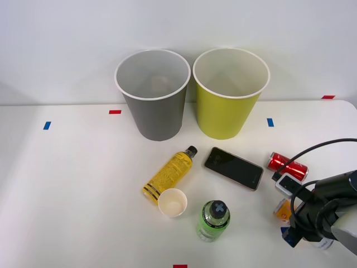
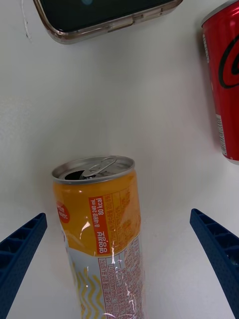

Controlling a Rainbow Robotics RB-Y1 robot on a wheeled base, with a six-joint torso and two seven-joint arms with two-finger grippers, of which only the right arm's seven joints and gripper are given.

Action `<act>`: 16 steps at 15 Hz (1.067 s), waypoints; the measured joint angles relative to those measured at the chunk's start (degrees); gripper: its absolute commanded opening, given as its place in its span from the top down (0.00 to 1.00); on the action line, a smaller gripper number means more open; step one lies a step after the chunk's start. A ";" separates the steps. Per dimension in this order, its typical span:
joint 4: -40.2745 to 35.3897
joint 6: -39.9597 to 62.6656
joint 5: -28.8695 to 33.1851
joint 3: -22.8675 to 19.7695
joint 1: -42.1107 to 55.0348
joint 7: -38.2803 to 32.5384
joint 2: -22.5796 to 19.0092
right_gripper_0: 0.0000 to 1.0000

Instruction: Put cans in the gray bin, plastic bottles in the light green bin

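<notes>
White tabletop (image 1: 67, 190) in the front view carries all four items unsorted, so by my reading nothing is binned yet: the tall tapered dark gray bin with a white rim (image 1: 155, 120) and its yellow-green twin (image 1: 227, 114) stand side by side at the back, no can or bottle visible inside them. Lying before them is the slim yellow-labelled plastic bottle with a black cap (image 1: 169, 175), with the stout bright green bottle (image 1: 212, 221) nearer, and the glossy red can (image 1: 288, 164) lies on its side towards the right. The right gripper (image 1: 305, 234) hangs over the orange-topped can (image 1: 283, 210). From the wrist view, that silvery-white, orange-topped aluminium can (image 2: 102, 239) lies between the blue ribbed jaws, spread wide and apart from it (its tab end already opened), the red can beside it.
</notes>
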 measured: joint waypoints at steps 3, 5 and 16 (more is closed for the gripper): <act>0.65 -0.13 2.29 1.56 -0.07 -0.01 0.59 0.00; 2.79 -1.39 3.38 2.05 -0.13 0.26 1.79 0.00; 3.09 -2.18 5.39 2.55 0.13 0.67 2.42 0.87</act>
